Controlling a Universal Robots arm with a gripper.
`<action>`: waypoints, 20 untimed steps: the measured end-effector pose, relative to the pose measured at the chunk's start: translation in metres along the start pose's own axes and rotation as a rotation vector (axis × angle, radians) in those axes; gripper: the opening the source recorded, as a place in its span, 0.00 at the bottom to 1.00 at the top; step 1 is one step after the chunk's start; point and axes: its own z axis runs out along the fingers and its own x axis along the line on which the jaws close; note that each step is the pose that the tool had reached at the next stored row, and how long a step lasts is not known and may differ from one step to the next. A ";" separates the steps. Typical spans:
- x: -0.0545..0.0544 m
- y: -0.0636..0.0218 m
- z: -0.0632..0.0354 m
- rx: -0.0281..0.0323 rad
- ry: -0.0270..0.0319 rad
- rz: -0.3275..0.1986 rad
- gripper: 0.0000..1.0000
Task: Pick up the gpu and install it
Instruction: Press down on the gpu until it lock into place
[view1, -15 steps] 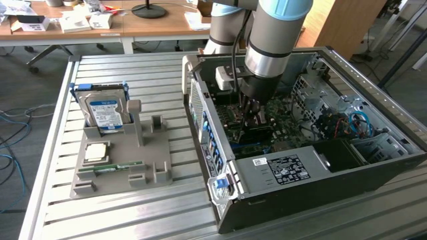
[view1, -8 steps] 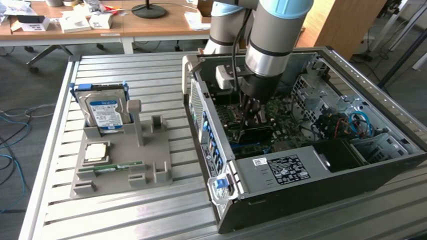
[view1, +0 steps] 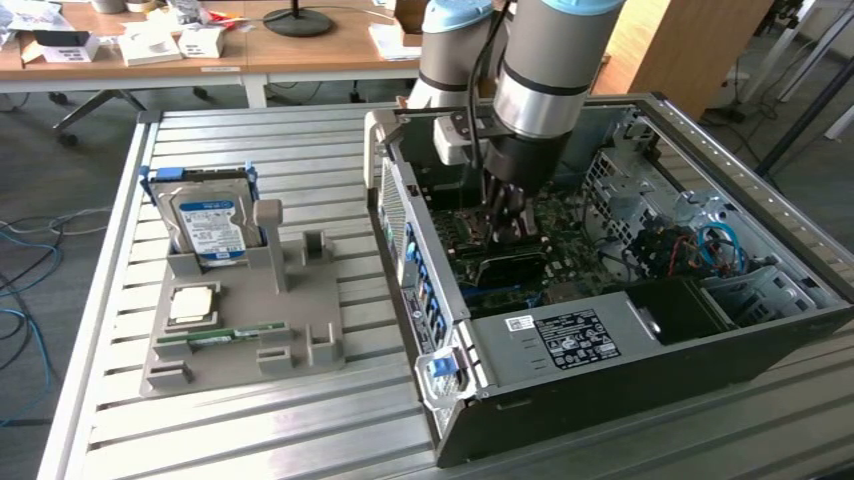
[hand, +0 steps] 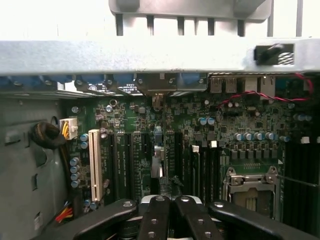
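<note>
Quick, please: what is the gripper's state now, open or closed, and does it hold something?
Gripper: closed, down inside the computer case over the motherboard; whether it holds something cannot be told.

Arm's the usual chunky silver-grey tube (view1: 554, 60) with pale blue joint caps, a black band near the wrist, and a black cable running down it. The gripper (view1: 511, 222) is matte black, with screw-studded finger links (hand: 155, 220).
</note>
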 end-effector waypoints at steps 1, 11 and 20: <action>0.000 0.0000 -0.0020 0.0000 0.0000 0.000 0.11; -0.001 -0.0004 -0.0220 0.0000 0.0001 0.000 0.11; -0.001 -0.0016 -0.0232 0.0000 0.0000 0.000 0.11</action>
